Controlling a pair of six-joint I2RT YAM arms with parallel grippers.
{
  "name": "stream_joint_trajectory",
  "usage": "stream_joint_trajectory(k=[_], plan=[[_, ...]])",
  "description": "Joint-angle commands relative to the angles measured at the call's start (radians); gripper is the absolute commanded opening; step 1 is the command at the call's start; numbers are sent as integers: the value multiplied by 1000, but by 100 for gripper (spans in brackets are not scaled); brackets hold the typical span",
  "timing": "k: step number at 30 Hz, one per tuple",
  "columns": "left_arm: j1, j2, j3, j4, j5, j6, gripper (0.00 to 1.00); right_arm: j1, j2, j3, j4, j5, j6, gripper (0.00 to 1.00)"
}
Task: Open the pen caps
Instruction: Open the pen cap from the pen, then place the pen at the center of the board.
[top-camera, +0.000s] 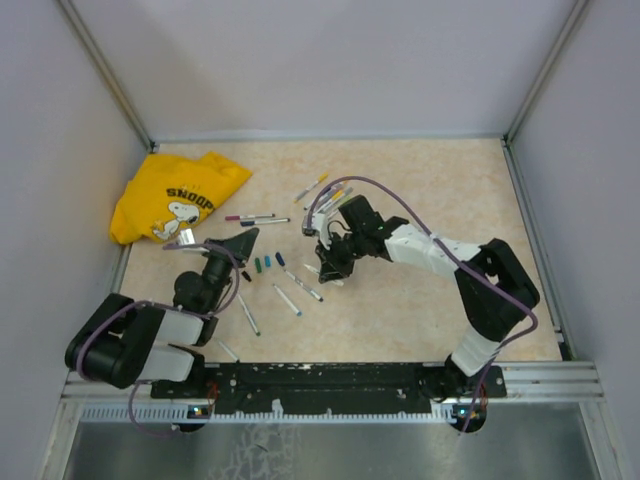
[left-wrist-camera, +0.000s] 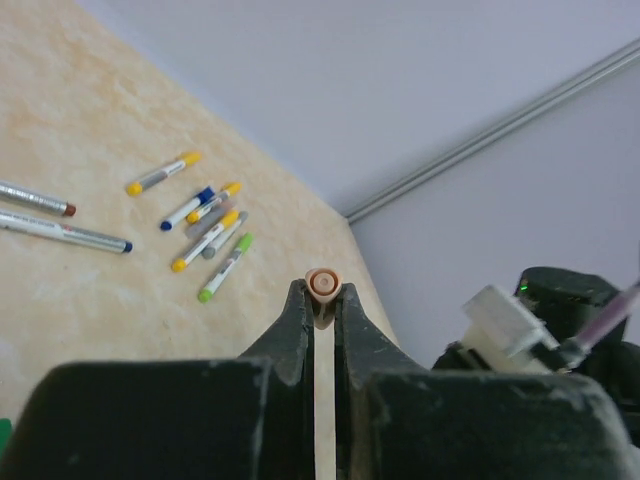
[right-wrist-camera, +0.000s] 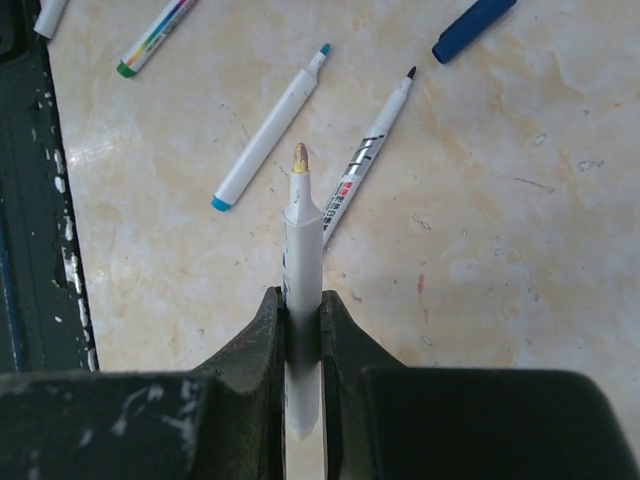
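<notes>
Peach plastic pen cap (left-wrist-camera: 322, 281) pinched between nearly closed left gripper (left-wrist-camera: 322, 300) jaws; right gripper (right-wrist-camera: 300, 310) clamped tight on uncapped white plastic marker barrel (right-wrist-camera: 303, 215), yellowish tip bare.

surface: beige marbled table (top-camera: 430, 310) | landmark: yellow cloth T-shirt (top-camera: 175, 195), black lettering, white cartoon-dog print | right of T-shirt: short plastic pen caps (top-camera: 262, 265) black, green, blue | farther right: grey-white plastic pens (left-wrist-camera: 207, 240), yellow, blue, green ends | left pincer (left-wrist-camera: 322, 292): black, around pale orange round plastic cap (left-wrist-camera: 322, 281) | right pincer (right-wrist-camera: 302, 298): black, around white slim plastic pen barrel (right-wrist-camera: 301, 225), yellow-brown tip
</notes>
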Motion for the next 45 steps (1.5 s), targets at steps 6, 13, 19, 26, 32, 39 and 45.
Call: stream_joint_trajectory(k=[6,13,19,26,32,39,45], plan=[[38,-422,41,-470,174,217,0,24,85,45,29,252,62,0],[38,-792,112,-1070,145,455,0,24,101,48,74,338,153,0],[38,-920,59,-1142,97,474,0,31,122,57,103,408,237,0],[38,-903,52,-1141,115,462,0,31,136,66,108,426,276,0],[38,-895,46,-1141,124,448,0,33,156,79,93,407,287,0],[38,-904,38,-1146,129,441,0,35,185,94,79,418,293,2],[37,-915,32,-1149,129,438,0,41,195,100,74,430,296,3]])
